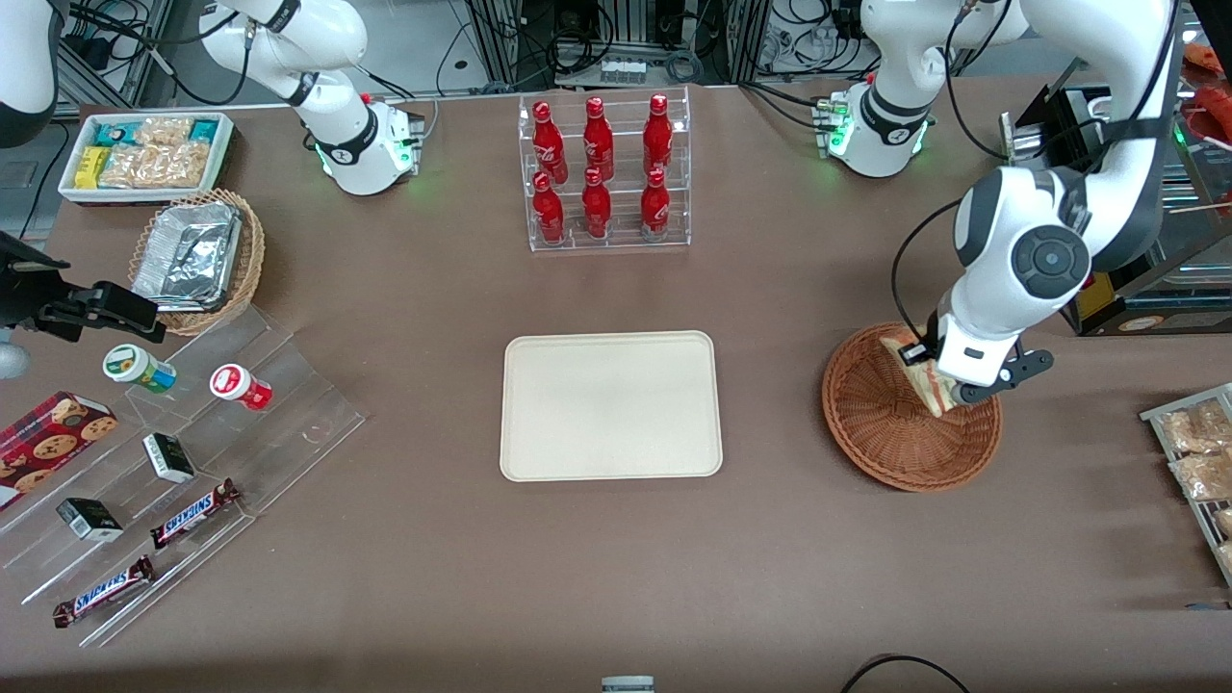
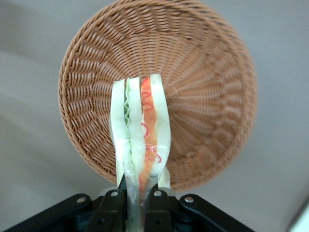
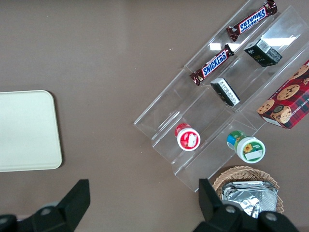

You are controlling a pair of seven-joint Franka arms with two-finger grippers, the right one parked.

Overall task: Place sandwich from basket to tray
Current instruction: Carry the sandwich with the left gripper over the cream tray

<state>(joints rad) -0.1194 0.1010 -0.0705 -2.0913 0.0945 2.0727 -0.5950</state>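
Note:
My left gripper (image 1: 938, 380) is shut on the sandwich (image 1: 932, 383), a pale bread wedge with red and green filling, and holds it above the reddish-brown wicker basket (image 1: 881, 423). In the left wrist view the sandwich (image 2: 141, 130) hangs between the black fingers (image 2: 155, 205), with the basket (image 2: 203, 72) below it and nothing else in it. The cream-beige tray (image 1: 610, 405) lies flat at the table's middle, toward the parked arm's end from the basket, with nothing on it. The tray's corner also shows in the right wrist view (image 3: 26, 130).
A clear rack of red bottles (image 1: 603, 173) stands farther from the front camera than the tray. A clear stepped stand (image 1: 173, 452) with snack bars, cups and boxes, a tan basket of foil trays (image 1: 197, 258) and a white bin of packets (image 1: 144, 154) lie toward the parked arm's end.

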